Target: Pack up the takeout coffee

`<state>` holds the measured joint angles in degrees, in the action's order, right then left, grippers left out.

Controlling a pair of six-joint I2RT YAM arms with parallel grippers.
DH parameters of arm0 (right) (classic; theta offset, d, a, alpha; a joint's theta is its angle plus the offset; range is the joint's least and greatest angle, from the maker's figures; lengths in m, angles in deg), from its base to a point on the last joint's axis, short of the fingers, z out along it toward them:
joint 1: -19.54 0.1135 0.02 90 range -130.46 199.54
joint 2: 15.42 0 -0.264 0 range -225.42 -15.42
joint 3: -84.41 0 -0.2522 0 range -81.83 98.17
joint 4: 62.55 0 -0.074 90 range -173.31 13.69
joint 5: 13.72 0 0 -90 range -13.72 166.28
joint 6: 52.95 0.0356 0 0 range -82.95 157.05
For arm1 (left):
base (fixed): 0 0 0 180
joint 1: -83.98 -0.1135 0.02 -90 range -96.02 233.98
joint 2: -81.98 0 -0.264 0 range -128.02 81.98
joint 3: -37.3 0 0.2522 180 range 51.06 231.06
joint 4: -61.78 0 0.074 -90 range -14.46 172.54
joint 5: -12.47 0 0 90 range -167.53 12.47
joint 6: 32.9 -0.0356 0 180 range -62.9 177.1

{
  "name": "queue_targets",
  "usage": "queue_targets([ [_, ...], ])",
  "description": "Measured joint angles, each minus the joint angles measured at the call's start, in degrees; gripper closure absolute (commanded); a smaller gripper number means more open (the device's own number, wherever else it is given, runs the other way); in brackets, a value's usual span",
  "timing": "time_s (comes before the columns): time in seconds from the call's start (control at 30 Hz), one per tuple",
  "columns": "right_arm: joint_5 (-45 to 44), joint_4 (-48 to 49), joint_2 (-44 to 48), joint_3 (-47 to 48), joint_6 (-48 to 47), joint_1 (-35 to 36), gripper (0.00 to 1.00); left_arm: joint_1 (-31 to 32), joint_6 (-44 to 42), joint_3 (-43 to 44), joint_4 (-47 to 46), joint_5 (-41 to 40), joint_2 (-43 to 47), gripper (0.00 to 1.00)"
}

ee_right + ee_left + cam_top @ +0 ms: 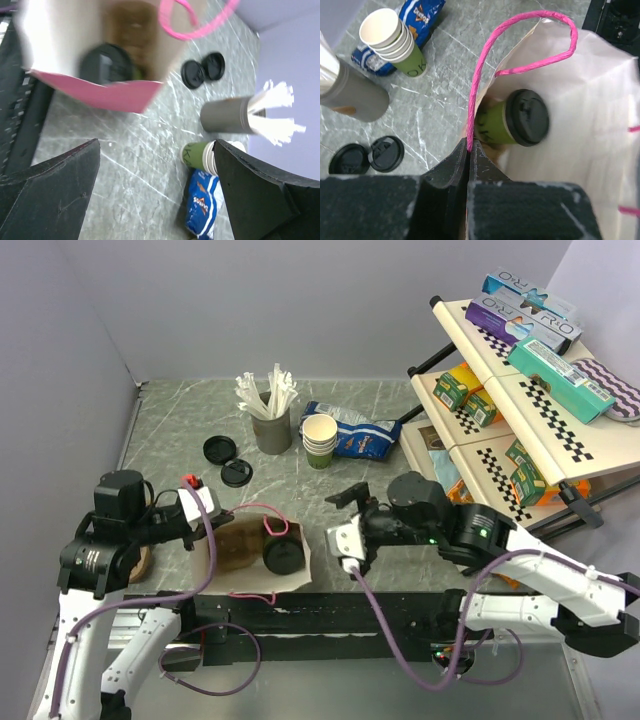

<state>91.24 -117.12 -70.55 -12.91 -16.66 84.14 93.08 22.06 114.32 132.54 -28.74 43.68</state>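
Late packing step, by the look of it. Inside paper bag (600,125), just ahead of left gripper (469,147): takeout coffee (520,120). Clenched there on pink handle (479,75); at right gripper (155,150), spread wide, grasping nothing. Next, probably: release handle without tipping. Readable: "Doritos" on chip bag (427,10), "OK" on stacked cups (395,45).

Three cameras on one table: a high overview and two close wrist views.

The top camera looks down from above and behind the arm bases, taking in the whole table (380,410) and side shelf (545,425). The left wrist camera sits close over the paper bag (590,100), peering into its mouth. The right wrist camera hangs just beside the bag, tilted and blurred. All three views share the bag, the takeout coffee (526,117) inside it, the cup stack (319,438) and the loose lids (220,450).
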Motion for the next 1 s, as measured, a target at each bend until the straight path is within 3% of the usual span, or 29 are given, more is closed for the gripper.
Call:
queue_targets([
  [0.4, -3.9, 5.9, -6.7, 0.3, 6.8, -5.0, 0.0, 0.1, -7.7, -1.2, 2.0, 2.3, 2.1, 0.99],
  [0.77, 4.2, 4.4, -17.2, 14.8, 18.3, -11.7, 0.0, 0.1, -8.4, -2.8, 1.5, 2.5, 2.8, 0.99],
  [1.0, 8.2, 3.2, -20.2, 15.7, 26.1, -13.6, 0.0, 0.1, -10.2, -6.8, -0.4, 3.3, 12.5, 0.99],
])
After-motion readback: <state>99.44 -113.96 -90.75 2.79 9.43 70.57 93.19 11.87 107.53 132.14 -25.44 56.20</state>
